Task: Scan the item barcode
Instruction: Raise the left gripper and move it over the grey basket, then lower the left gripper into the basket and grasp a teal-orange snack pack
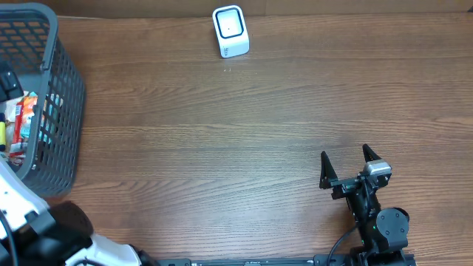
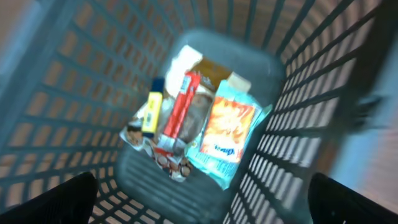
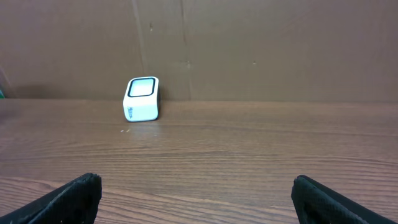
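Several packaged items lie at the bottom of a grey mesh basket [image 2: 93, 74]: an orange and teal packet [image 2: 227, 134], a red carton [image 2: 180, 109] and a yellow stick [image 2: 152, 112]. My left gripper [image 2: 202, 202] hangs open above them, over the basket mouth, holding nothing. In the overhead view the basket [image 1: 63, 96] stands at the far left with the packets [image 1: 26, 122] showing inside. The white barcode scanner [image 1: 230, 31] sits at the back of the table, and shows in the right wrist view as a scanner [image 3: 142, 99] far ahead. My right gripper [image 1: 346, 166] rests open near the front right.
The wooden table [image 1: 222, 148] stretches between the basket and the right arm. A brown cardboard wall [image 3: 249, 43] stands behind the scanner. The left arm's white and black links fill the front left corner.
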